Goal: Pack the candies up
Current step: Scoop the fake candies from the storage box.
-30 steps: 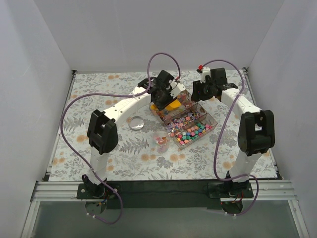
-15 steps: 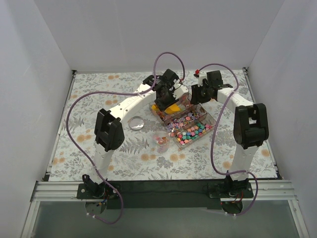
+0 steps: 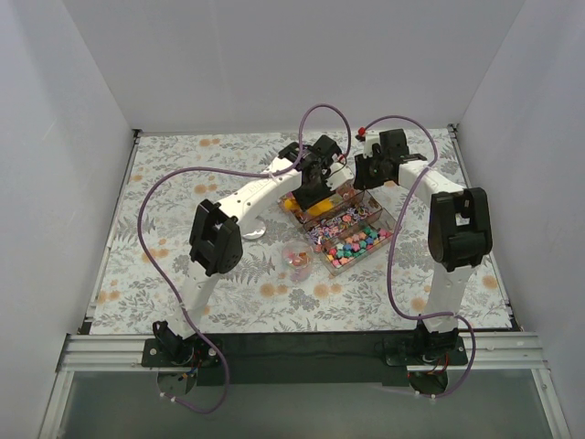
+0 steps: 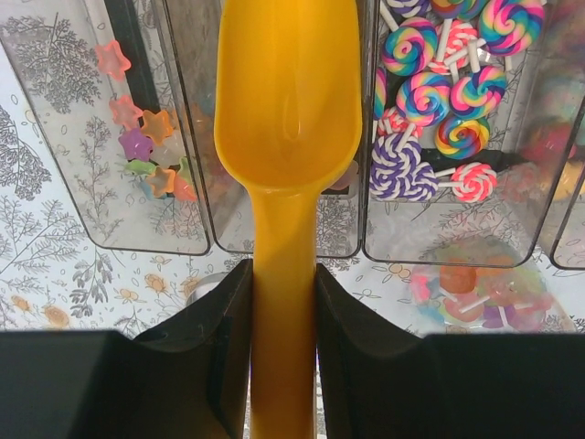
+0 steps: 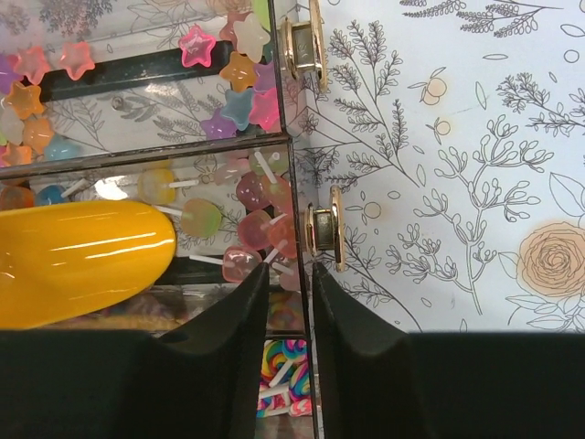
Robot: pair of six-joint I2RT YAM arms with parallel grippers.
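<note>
Right jaws now narrower on box wall (image 5: 291, 302).

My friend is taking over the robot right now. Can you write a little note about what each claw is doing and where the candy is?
Left gripper: shut on the orange scoop, held over the clear candy box.
Right gripper: jaws pinching the box's side wall by a gold clasp.
Candies: mostly in the box; a few in the small dish beside it.
Scoop looks empty.
Left to do: scoop and pack.
</note>
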